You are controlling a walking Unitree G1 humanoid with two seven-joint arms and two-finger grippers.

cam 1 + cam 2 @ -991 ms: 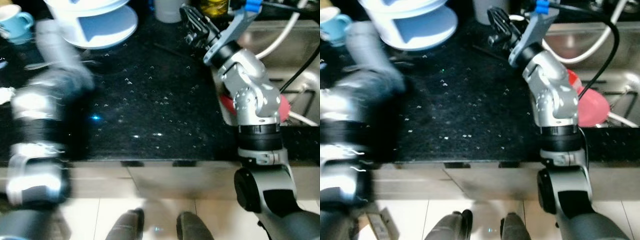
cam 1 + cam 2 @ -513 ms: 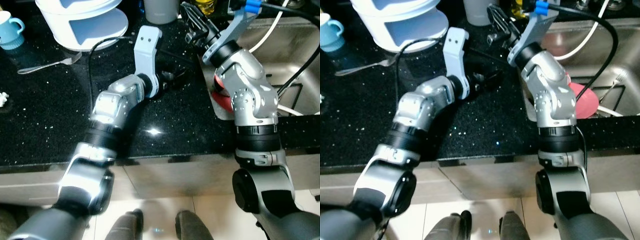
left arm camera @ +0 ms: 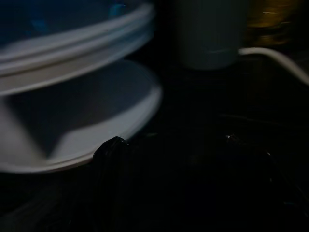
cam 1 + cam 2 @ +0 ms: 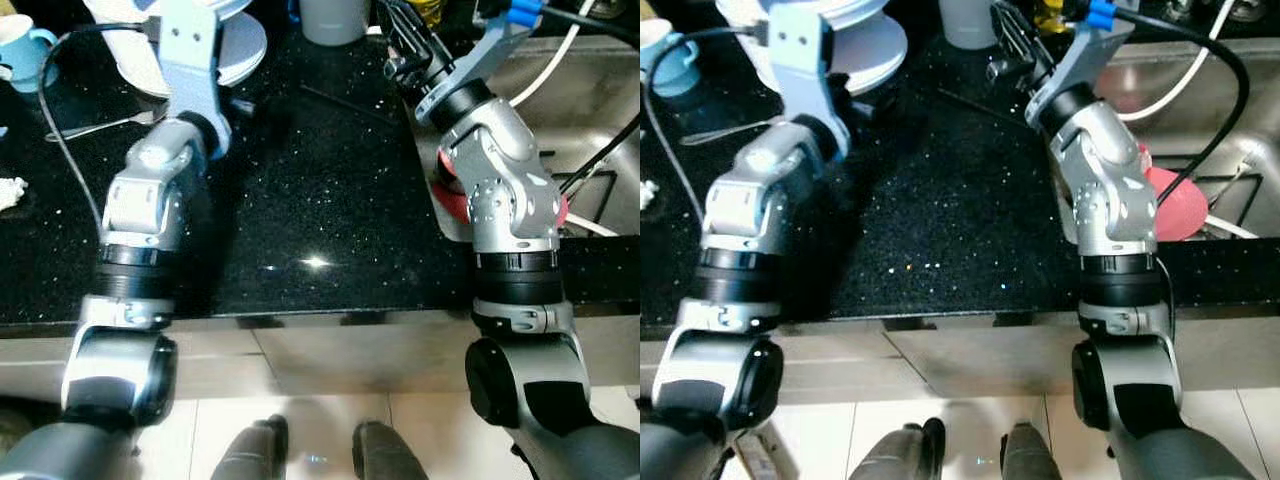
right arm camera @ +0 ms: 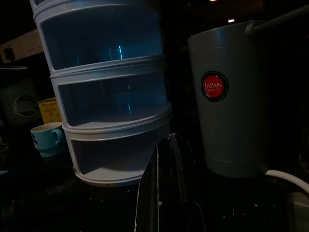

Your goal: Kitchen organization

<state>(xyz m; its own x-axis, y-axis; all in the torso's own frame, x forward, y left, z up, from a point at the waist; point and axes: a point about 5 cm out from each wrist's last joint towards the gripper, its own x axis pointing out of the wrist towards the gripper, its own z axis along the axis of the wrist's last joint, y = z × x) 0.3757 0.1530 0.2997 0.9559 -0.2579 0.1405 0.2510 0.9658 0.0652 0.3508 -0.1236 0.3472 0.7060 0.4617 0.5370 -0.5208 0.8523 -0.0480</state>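
Left eye view: black speckled tabletop (image 4: 310, 200). Left gripper (image 4: 238, 104) at 11 o'clock, just beside the base of the white tiered drawer unit (image 4: 225, 30); jaws hard to read here. Right gripper (image 4: 400, 45) at 1 o'clock, near the grey tumbler (image 4: 335, 18). Blue mug (image 4: 25, 45) at the far 10 o'clock corner; its contents cannot be seen. Fork (image 4: 95, 125) lies flat on the tabletop between mug and left arm. Steel sink (image 4: 590, 120) at 3 o'clock holds a red plate (image 4: 450, 195), partly behind the right arm, and a white hose (image 4: 565, 40).

Right eye view: same layout; red plate (image 4: 1175, 205) shows more fully inside the sink basin.

Left wrist view: dark and blurred. One black finger (image 3: 108, 159) in front of the drawer unit's lowest tier (image 3: 87, 121); cannot tell how the jaws stand.

Right wrist view: fingers (image 5: 161, 193) pressed together, jaws closed on nothing. Beyond them the drawer unit, three see-through drawers, all looking empty. Tumbler (image 5: 227, 96) with red round label stands upright beside it.
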